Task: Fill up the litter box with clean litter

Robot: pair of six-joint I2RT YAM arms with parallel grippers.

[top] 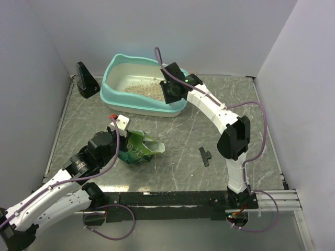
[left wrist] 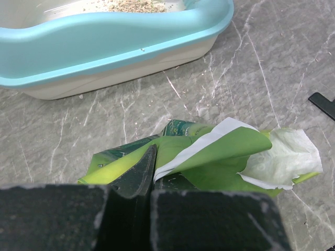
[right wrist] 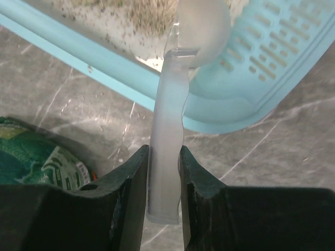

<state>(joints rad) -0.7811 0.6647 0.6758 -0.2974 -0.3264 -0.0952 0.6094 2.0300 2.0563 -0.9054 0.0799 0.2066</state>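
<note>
Turquoise-rimmed litter box (top: 137, 108) is sitting at the far side of the table (top: 183, 167), a bit left of centre. The clean litter (top: 145, 91) is lying inside as a tan patch towards the near wall, w/ bare cream floor showing around it.

Right gripper (right wrist: 165, 157) is reaching over the box's right end and clamping the handle of a translucent scoop (right wrist: 168, 120), one finger pressing each side. The scoop's bowl is hanging just over the rim by the slotted part. Can't tell if anything is in the bowl, since the wrist cam is only seeing its cloudy back. From the top cam the scoop is basically invisible bc the gripper is covering it, along w/ the box's right corner.

Left gripper (left wrist: 148, 178) is pinching shut on the near edge of a green pouch (left wrist: 209, 157), which is held up crumpled over the table nearer than the box and well apart from it. Its torn mouth is pointing right, showing whitish lining. Inside is hidden, and the print is too creased to read. Left wrist cam is cutting off most of the box, so only a thin strip of granules is showing at the top edge.

Other bits: a black wedge-shaped stand (top: 86, 79) is sitting just left of the box, and a small black T-shaped piece (top: 204, 156) is lying right of the pouch.
</note>
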